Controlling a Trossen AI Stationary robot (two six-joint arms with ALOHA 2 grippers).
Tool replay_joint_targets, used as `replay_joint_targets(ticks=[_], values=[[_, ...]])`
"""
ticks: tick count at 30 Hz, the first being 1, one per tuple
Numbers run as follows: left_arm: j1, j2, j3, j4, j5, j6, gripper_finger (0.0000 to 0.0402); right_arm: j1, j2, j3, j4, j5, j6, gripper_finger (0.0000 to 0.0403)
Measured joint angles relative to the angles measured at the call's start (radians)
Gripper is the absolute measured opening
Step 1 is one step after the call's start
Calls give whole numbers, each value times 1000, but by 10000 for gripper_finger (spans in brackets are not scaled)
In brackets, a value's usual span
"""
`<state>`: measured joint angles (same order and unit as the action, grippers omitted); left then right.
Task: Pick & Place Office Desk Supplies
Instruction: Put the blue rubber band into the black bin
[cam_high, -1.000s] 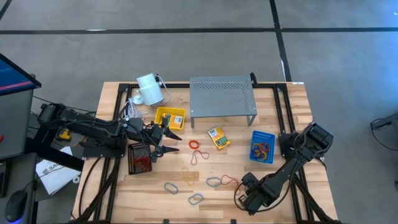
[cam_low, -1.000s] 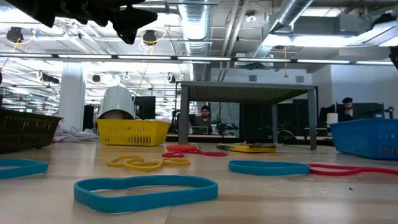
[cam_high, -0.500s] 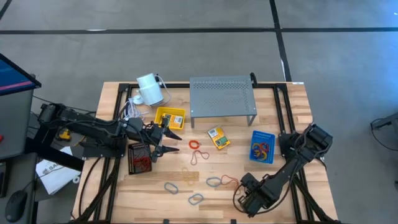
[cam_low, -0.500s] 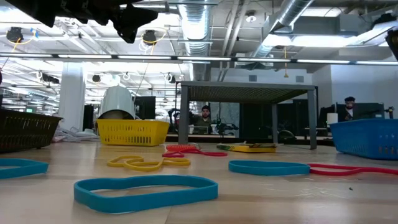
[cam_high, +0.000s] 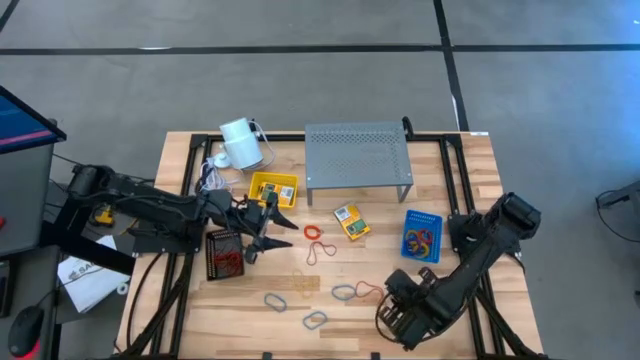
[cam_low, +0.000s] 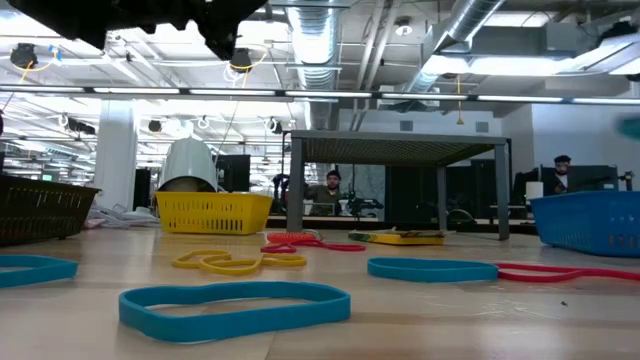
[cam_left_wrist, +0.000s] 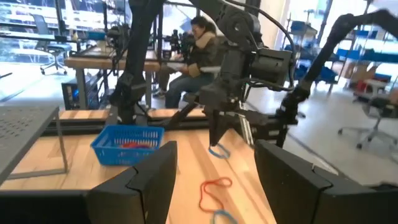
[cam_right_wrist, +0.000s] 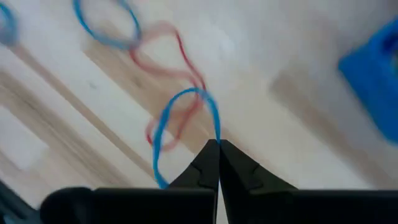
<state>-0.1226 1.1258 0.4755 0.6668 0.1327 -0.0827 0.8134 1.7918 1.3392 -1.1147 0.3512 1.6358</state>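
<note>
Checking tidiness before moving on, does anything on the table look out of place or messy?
Mostly tidy: loose rubber bands lie scattered on the wooden table, outside the blue basket. The right gripper holds a blue band.

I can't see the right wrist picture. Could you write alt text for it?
The right gripper, its two dark fingers shut, pinches a blue rubber band that hangs as a loop above the wooden table. Beneath lie a red rubber band and another blue loop; a blue basket shows at one edge.
</note>
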Motion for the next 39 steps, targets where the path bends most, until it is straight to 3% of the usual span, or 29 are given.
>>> replay_joint_targets(ticks=[6,11,16,20,25,33,39], values=[[1,116,1,179,0,-38,211,-68,-121,0,-52,202,-169,0],[1,159,51,182,0,-80,211,-181,-233,0,-39,340,-422,0],[14,152,69,183,2,-68,211,-324,-319,-17,165,384,-784,0],[67,138,69,166,-28,-64,211,-455,-367,-93,449,294,-1076,0],[153,139,68,128,-35,-108,211,-611,-383,-209,777,77,-1300,0],[254,139,68,88,-15,-136,211,-757,-342,-279,1089,-176,-1486,0],[259,139,68,75,10,-156,211,-814,-283,-281,1164,-285,-1533,0]])
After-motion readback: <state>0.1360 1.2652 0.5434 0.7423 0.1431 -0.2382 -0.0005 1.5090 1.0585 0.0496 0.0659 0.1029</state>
